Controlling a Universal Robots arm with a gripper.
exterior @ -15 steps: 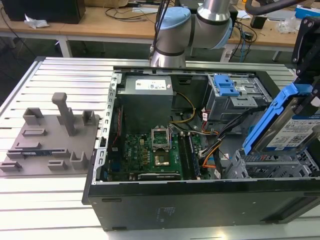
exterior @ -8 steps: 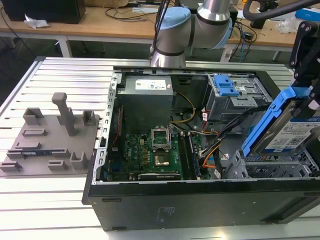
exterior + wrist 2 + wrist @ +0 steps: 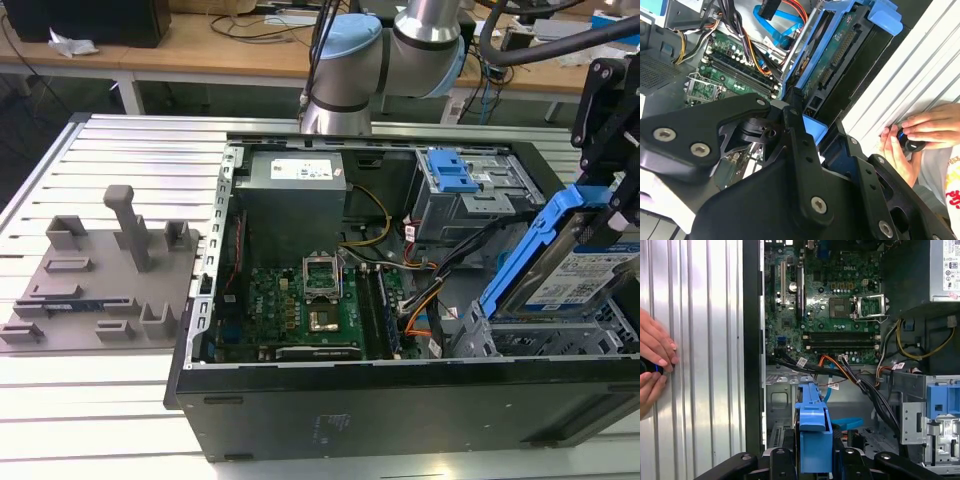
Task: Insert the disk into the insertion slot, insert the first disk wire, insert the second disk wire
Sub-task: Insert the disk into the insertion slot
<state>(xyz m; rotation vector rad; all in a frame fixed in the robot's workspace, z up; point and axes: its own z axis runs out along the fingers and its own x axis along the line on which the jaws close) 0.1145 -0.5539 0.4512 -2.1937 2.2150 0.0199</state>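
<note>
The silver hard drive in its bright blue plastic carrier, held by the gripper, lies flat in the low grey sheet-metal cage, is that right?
Not flat: in the exterior view the silver hard drive stands steeply tilted over the low grey cage, held by the gripper.

Cannot see the whole disk (image 3: 585, 265), cut by the exterior view's right edge along with the gripper (image 3: 622, 205) clamping it. Cannot trace the inside of the insertion slot (image 3: 560, 335) beneath it. Cannot identify the small dark object (image 3: 910, 144) half-buried in cropped hands (image 3: 932, 122) in the second wrist view
</note>
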